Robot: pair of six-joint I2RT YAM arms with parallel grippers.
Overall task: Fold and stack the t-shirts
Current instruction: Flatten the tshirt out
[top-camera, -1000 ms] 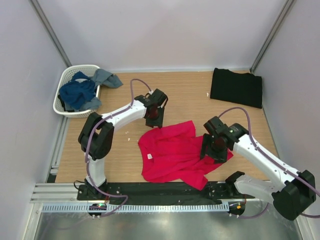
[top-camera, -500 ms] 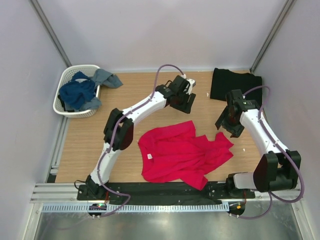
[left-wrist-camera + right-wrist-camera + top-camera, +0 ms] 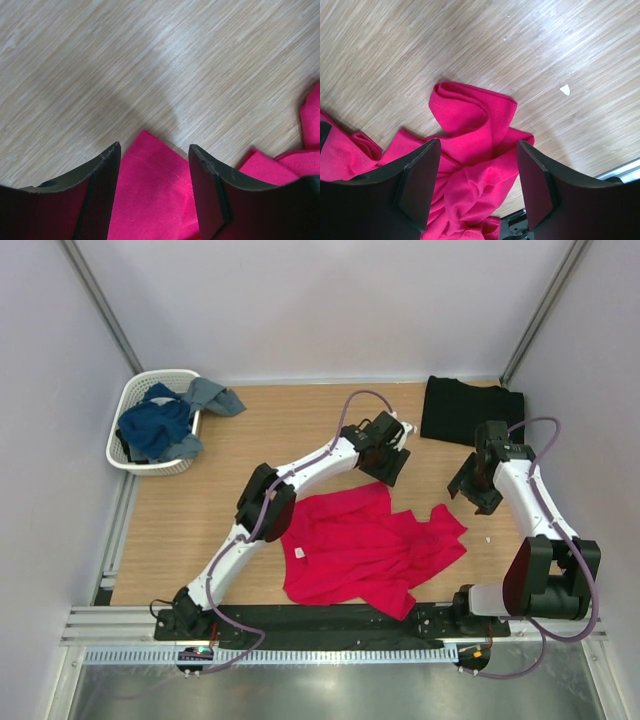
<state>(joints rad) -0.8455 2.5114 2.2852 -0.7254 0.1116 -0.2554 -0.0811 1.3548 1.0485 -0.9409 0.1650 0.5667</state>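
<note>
Wooden tabletop point(image 3: 250, 430) bears the red t-shirt point(image 3: 360, 550), crumpled near the centre. Over its far edge hangs the left gripper point(image 3: 155, 149), over its right corner the right gripper point(image 3: 479, 142), both spread and empty. Far right lies the black t-shirt point(image 3: 472, 415), folded.

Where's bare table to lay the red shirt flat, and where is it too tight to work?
Widest bare wood: near-left table, between the basket and the left arm. A second strip runs along the far edge, from the basket to the black t-shirt. Crowded: between the red t-shirt and the black one, where left gripper and right gripper hang open.
</note>
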